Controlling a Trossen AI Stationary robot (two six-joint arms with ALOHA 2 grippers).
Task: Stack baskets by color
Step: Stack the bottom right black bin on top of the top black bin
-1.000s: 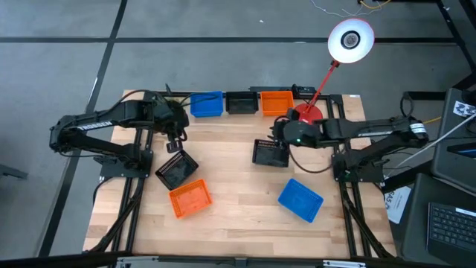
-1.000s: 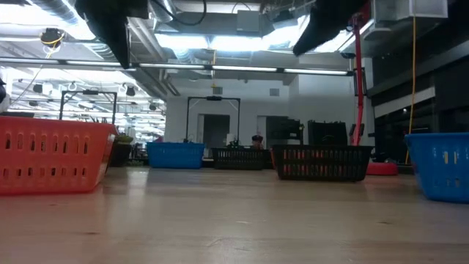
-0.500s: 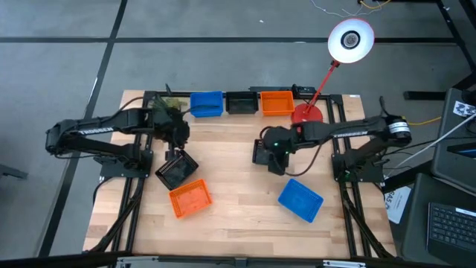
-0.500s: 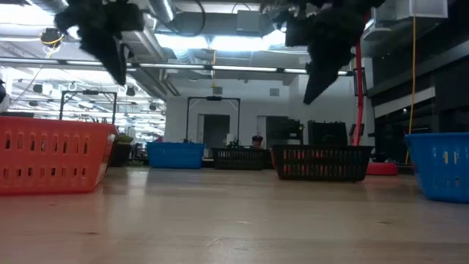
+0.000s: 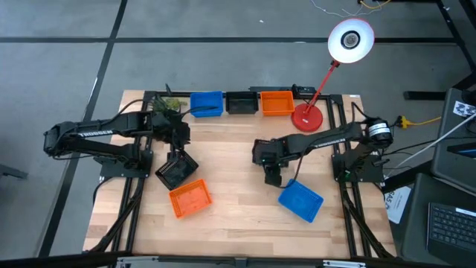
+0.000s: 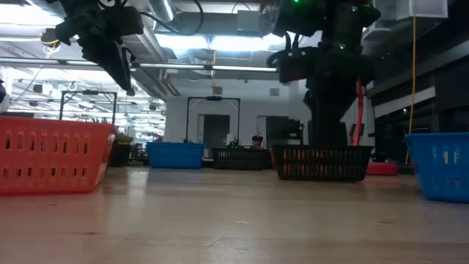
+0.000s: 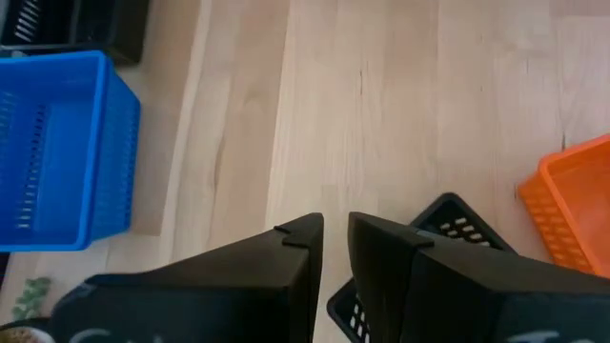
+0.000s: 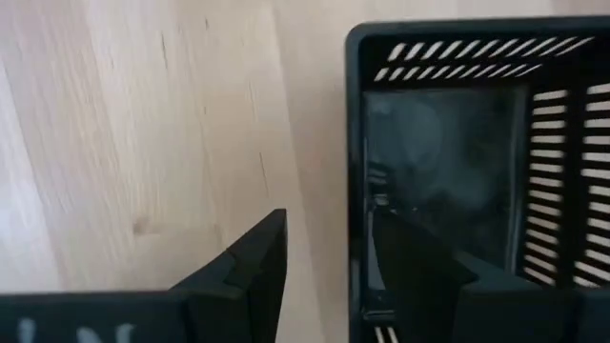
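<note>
High view: R gripper sits over the mid-table black mesh basket, just beside the loose blue basket lying toward the table's front right. R wrist view shows its fingers partly open and straddling one wall of that black basket: one finger outside over bare wood, the other down inside the tray. Can't tell if either finger touches the wall; nothing pinched.

L gripper hangs above a second black mesh basket on the table's left side, which lies skewed and touches the loose orange basket in front of it. L wrist view: L fingers nearly pressed together, only a thin slit between them, nothing held; a corner of the black basket shows past them, orange basket off to one side, blue back-row basket to the other.

Back edge of table: blue basket, black basket, orange basket in a row, each standing alone. Red desk lamp stands just beside the orange one, small green plant at the row's other end.

Low view: L gripper well above the tabletop; R arm comes down into the black basket, orange basket at near left, blue at right edge.
</note>
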